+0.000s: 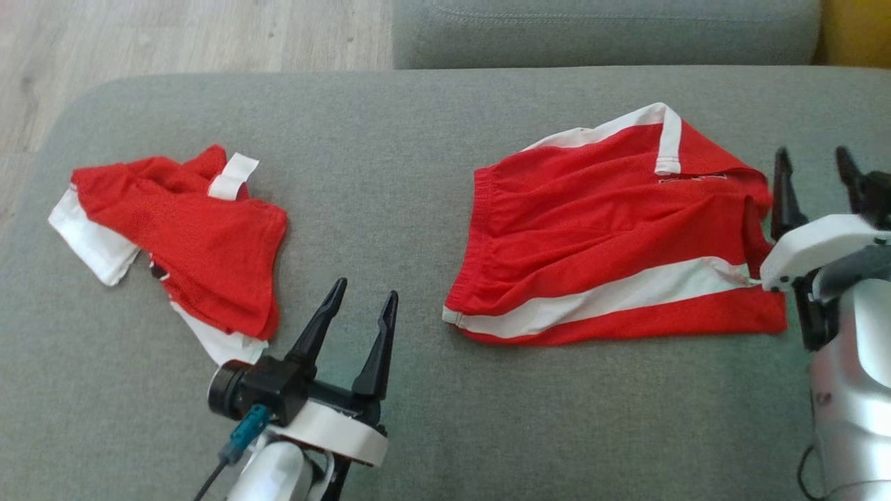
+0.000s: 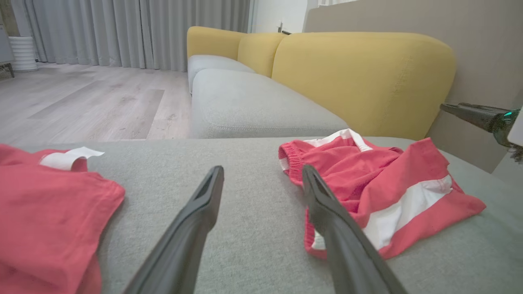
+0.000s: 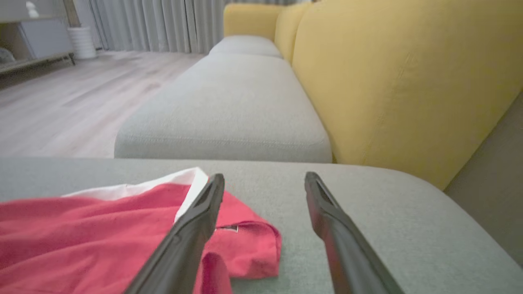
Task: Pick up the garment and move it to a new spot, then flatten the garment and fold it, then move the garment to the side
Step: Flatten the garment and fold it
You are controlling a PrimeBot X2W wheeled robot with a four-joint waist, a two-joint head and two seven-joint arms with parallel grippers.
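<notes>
The garment (image 1: 598,229), red shorts with white stripes, lies spread and slightly rumpled on the right half of the grey cushion (image 1: 418,139); it also shows in the left wrist view (image 2: 367,179) and the right wrist view (image 3: 102,228). My right gripper (image 1: 812,152) stands open at its right edge, fingers apart with nothing between them (image 3: 264,175); the left finger hangs over the cloth's corner. My left gripper (image 1: 367,288) is open and empty over bare cushion left of the shorts (image 2: 262,169).
A second red and white garment (image 1: 188,243) lies crumpled at the cushion's left, close to my left gripper. Another grey seat (image 1: 605,31) adjoins the far edge, with yellow backrests (image 2: 363,77) beyond. Wooden floor (image 1: 174,35) lies past the far left corner.
</notes>
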